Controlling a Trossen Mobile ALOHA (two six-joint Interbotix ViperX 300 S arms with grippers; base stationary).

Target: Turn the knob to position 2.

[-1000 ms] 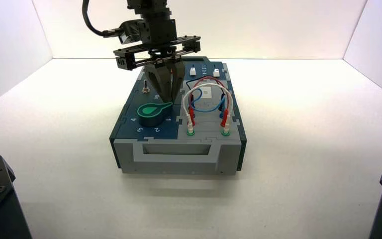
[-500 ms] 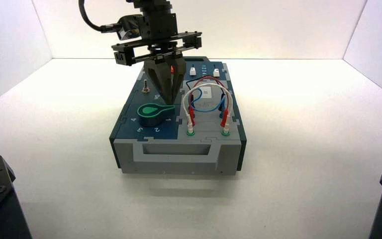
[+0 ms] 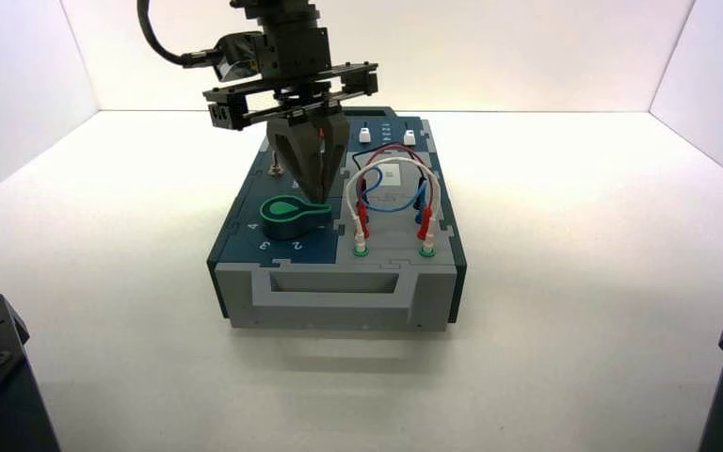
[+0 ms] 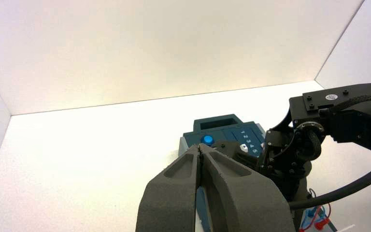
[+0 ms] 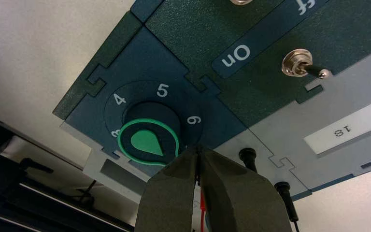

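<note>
Overhead, right gripper [image 3: 316, 195] hung just behind the knob [image 3: 289, 216] | tapered matte fingers pressed together | round teal dial, glossy green teardrop | left gripper [image 4: 200, 152] closed, raised off to the side

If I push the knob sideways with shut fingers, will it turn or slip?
The knob sits in the box, so it should rotate, not tip. Its top looks smooth; the shut right gripper may slip off. Pressing against the pointed end seems the surer purchase.
</note>
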